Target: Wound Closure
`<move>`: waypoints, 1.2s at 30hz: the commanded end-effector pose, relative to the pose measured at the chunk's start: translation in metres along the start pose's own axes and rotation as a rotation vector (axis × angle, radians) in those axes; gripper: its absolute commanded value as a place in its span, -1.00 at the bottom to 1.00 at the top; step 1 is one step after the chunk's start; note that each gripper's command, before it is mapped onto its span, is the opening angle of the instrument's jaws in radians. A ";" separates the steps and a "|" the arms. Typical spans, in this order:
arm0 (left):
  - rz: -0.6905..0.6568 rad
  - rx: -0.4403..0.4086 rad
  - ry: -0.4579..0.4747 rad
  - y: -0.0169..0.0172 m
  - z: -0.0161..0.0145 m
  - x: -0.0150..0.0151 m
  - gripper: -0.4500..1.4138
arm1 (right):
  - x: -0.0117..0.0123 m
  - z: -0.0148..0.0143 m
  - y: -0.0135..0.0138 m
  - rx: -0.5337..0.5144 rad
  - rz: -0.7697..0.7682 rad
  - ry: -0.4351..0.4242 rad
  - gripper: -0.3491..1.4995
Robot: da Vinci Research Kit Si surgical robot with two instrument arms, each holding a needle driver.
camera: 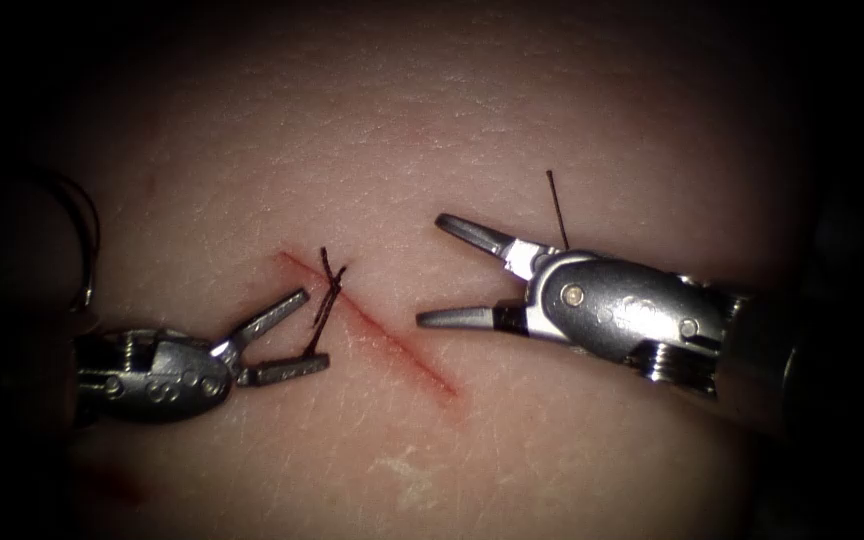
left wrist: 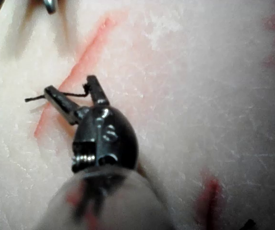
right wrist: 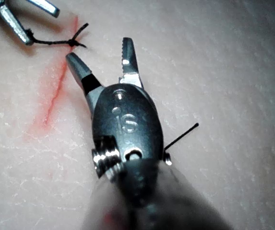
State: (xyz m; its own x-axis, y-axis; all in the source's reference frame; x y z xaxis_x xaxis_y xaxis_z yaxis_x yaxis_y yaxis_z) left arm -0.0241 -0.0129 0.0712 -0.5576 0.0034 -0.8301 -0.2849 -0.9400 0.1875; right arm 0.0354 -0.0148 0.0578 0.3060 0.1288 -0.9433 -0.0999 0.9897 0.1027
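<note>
Evidently a stitch is already tied: a knot with short thread ends sits on the cut in the tissue, toward its 10 o'clock end. The left gripper, at 8 o'clock of the knot, has its jaws spread, with a thread tail lying against the lower jaw's tip; whether it is pinched I cannot tell. The right gripper, at 3 o'clock, is spread wide, holding nothing. A loose thread piece stands behind it. The needle's place I cannot tell.
</note>
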 end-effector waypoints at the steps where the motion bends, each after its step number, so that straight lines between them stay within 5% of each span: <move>1: 0.004 -0.007 0.009 0.0012 0.0007 -0.0007 -0.14 | -0.0003 0.0009 -0.0005 0.004 0.001 0.003 0.73; 8: 0.022 -0.039 0.012 0.0022 0.0007 -0.0010 -0.24 | -0.0003 0.0009 -0.0005 0.006 0.001 0.001 0.73; 11: 0.028 -0.041 0.014 0.0022 0.0007 -0.0009 -0.51 | -0.0003 0.0010 -0.0005 0.006 0.001 0.001 0.71; 14: 0.027 -0.044 0.013 0.0021 0.0006 -0.0009 -1.00 | -0.0004 0.0011 -0.0007 0.013 -0.002 -0.003 0.63; 26: 0.021 -0.034 -0.021 0.0007 -0.0005 0.0002 -1.00 | -0.0022 0.0050 -0.0019 0.154 -0.173 -0.011 0.58; 36: 0.024 -0.042 -0.012 0.0005 -0.0005 0.0004 -1.00 | -0.0017 0.0083 -0.0034 0.168 -0.263 0.010 0.53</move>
State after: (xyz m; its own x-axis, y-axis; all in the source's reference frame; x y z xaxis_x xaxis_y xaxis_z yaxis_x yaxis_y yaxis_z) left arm -0.0236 -0.0128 0.0699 -0.5743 -0.0175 -0.8184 -0.2392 -0.9526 0.1882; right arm 0.0425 -0.0175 0.0609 0.2927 -0.1434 -0.9454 0.1375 0.9847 -0.1068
